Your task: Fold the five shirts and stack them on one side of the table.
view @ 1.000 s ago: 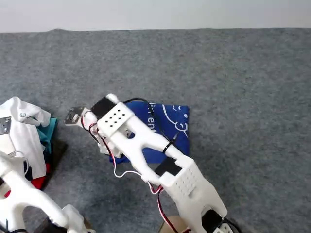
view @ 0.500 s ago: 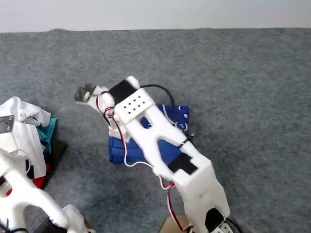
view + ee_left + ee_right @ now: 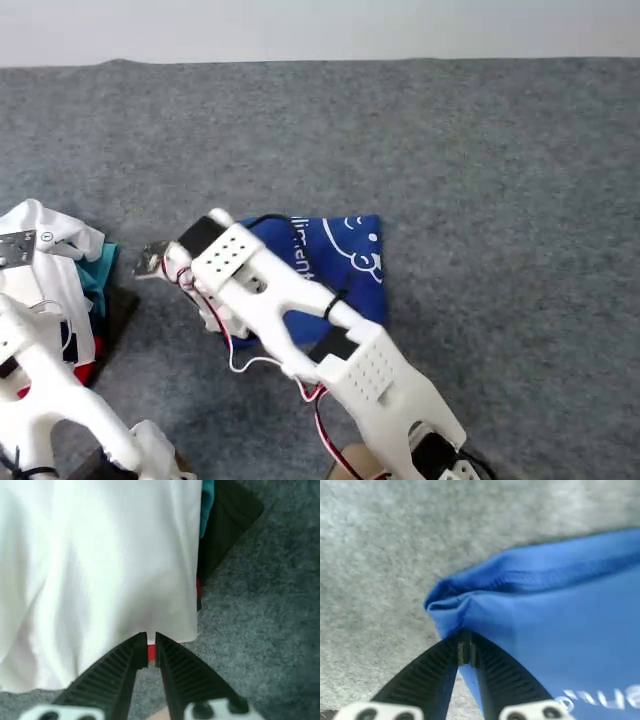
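High view: blue shirt (image 3: 355,280) folded on grey table (image 3: 500,150), right of the shirt stack (image 3: 100,280), right arm (image 3: 290,300) across it; left wrist view: left gripper (image 3: 151,642) closed to a slit at the stack's top white shirt (image 3: 100,555) hem; right wrist view: right gripper (image 3: 465,652) closed at the blue shirt's corner.

The white right arm (image 3: 300,310) covers the part of the folded blue cotton shirt (image 3: 350,270) nearest the pile. The crumpled white shirt (image 3: 45,260) on top of the pile is cut off at the high view's edge. It buries most of the teal shirt (image 3: 100,278), red shirt (image 3: 82,372) and black shirt (image 3: 120,308).
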